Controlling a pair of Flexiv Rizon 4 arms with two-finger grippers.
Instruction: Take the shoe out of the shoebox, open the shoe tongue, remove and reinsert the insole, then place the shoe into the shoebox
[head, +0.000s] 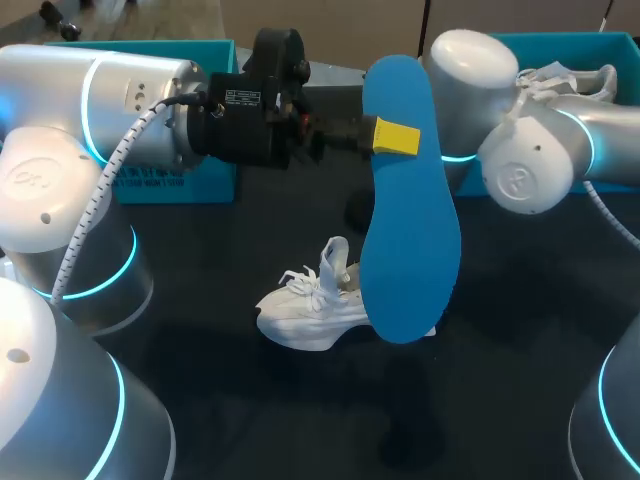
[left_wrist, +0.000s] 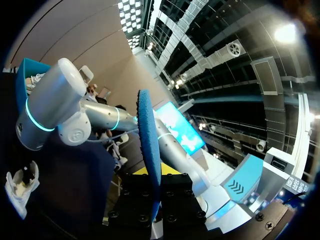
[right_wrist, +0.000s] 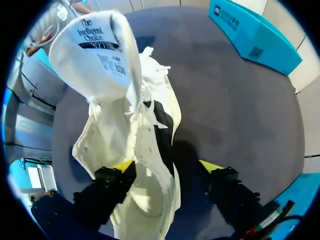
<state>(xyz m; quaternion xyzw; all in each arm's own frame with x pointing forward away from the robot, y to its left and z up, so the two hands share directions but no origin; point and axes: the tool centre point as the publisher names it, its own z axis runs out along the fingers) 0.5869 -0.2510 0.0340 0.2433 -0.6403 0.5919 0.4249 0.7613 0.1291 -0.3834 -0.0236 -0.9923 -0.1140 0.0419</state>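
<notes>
Two arms, head view: my left arm enters from the upper left and my right arm from the upper right. The right arm's pincer is hidden behind the insole.
Insole, head view: the blue insole hangs upright at the centre of the frame. The left gripper pinches it near its upper end, which I judge lifts it clear of the shoe.
Shoe, head view: the white shoe lies on the dark table at lower centre, out of the box and partly behind the insole.
Boxes, head view: a teal shoebox sits at upper left and a second teal box at upper right.
Left wrist view: the insole runs edge-on out from between the fingers, clamped from both sides. The shoe lies well off to one side.
Right wrist view: the right gripper is spread wide and holds nothing. One tip is over the shoe and the other over bare table beside it.
Tongue, right wrist view: the tongue stands pulled up, leaving the opening exposed, I judge for reinsertion.
</notes>
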